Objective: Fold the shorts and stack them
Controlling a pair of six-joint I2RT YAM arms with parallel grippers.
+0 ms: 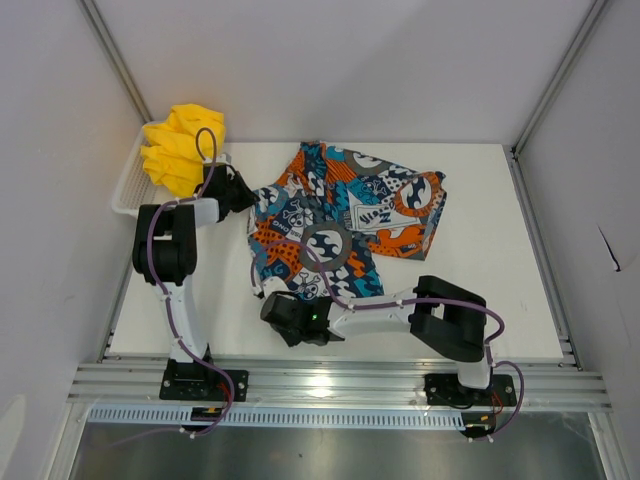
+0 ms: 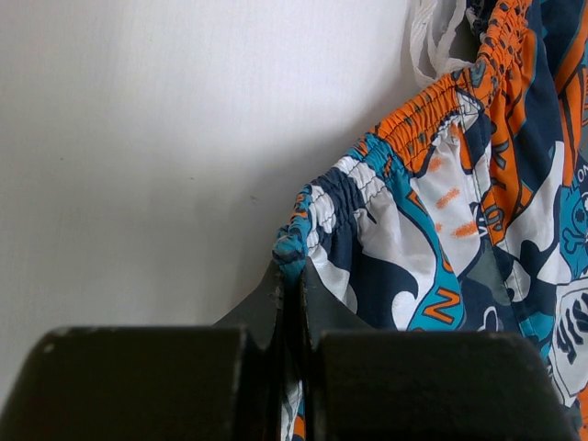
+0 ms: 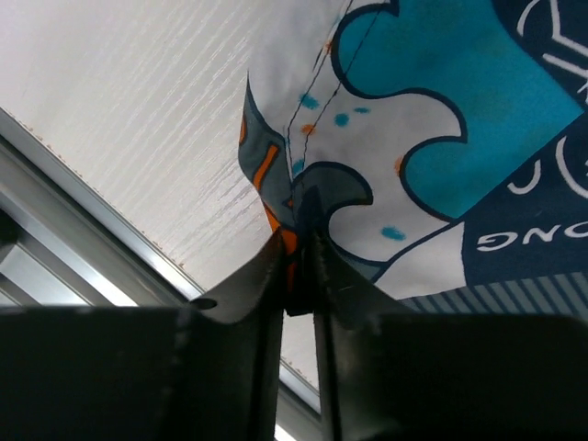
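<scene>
The printed shorts (image 1: 345, 215) lie spread on the white table, blue, orange, black and white. My left gripper (image 1: 248, 195) is shut on the waistband corner of the printed shorts (image 2: 292, 246) at their left edge. My right gripper (image 1: 275, 300) is shut on a hem corner of the printed shorts (image 3: 299, 207) near the table's front edge. The yellow shorts (image 1: 182, 145) sit bunched in the white mesh basket (image 1: 128, 190) at the back left.
The aluminium rail (image 1: 340, 385) runs along the front edge under the arm bases. Grey walls enclose the table at the back and both sides. A white drawstring (image 2: 432, 37) lies by the waistband.
</scene>
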